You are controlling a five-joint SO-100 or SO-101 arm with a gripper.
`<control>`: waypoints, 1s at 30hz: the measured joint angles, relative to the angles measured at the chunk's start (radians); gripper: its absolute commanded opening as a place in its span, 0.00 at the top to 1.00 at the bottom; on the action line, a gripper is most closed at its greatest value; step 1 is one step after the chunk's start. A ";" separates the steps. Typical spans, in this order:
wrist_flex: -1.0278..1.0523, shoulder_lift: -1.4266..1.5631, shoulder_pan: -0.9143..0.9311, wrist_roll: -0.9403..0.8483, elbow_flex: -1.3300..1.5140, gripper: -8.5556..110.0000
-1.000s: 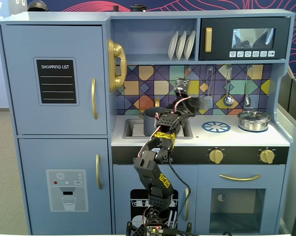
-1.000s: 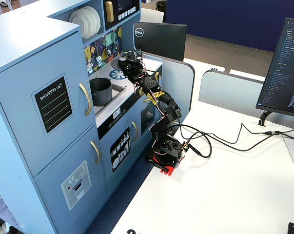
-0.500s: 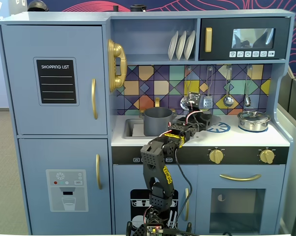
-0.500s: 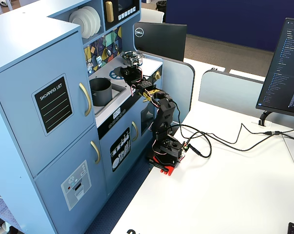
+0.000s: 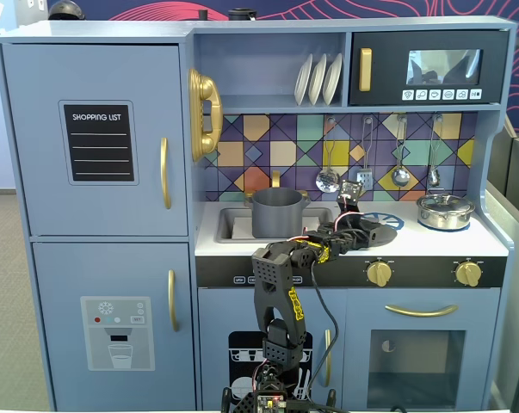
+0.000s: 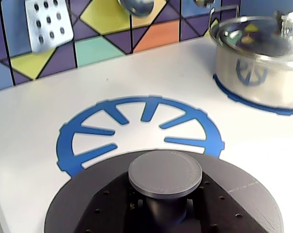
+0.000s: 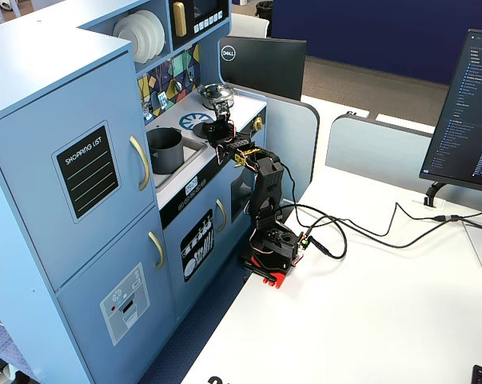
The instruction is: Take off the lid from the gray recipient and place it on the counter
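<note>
The gripper (image 5: 368, 231) is clamped on the knob of the lid (image 6: 165, 194), holding the dark gray disc low over the counter (image 6: 34, 121) near its front edge, just ahead of the blue burner ring (image 6: 136, 126). The gray recipient (image 5: 278, 212) stands uncovered in the sink at the counter's left end, with a shiny silver pot (image 5: 445, 210) at the right end.
</note>
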 measured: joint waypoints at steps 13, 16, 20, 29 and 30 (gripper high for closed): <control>-0.063 -0.003 0.038 0.000 0.044 0.66; -0.063 -0.003 0.057 0.000 0.044 0.65; -0.071 0.028 0.063 0.018 0.046 0.68; 0.411 0.508 -0.034 0.095 -0.003 0.93; 0.532 0.581 -0.052 0.109 -0.018 0.93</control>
